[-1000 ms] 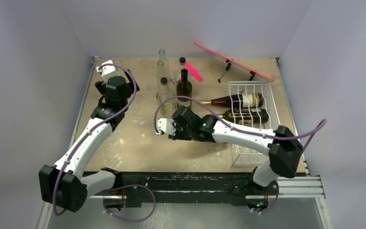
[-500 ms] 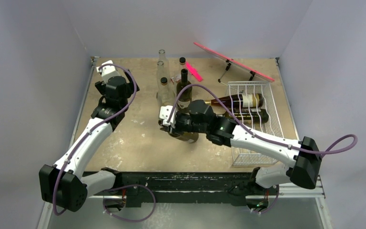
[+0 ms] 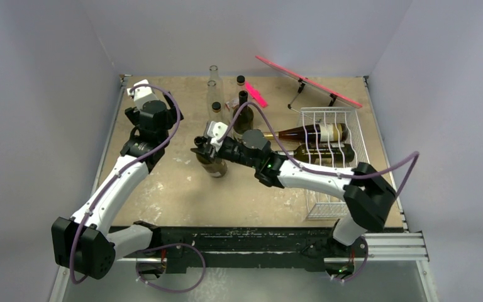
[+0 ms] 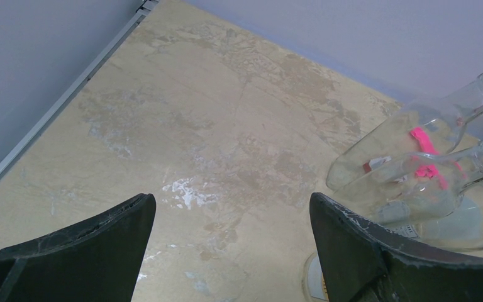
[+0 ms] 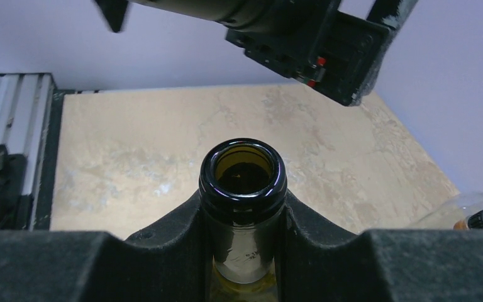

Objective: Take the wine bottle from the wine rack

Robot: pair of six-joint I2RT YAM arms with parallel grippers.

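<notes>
Expect the dark glass wine bottle (image 3: 215, 167), upright left of centre in the overhead frame and well apart from the white wine rack (image 3: 322, 204) at right, to feel heavy, rigid, slick and breakable; your right gripper (image 5: 242, 251) pinches its neck under the lip, a sound hold, while your left gripper (image 4: 229, 201) hangs spread.

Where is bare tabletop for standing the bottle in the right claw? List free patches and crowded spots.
Free: the wide near-centre strip of table, bordered by the left arm, the wine rack and the near edge; also the far patch between the left claw and the clear bottles. Crowded: the far centre, where clear bottles and an upright dark bottle stand.
</notes>
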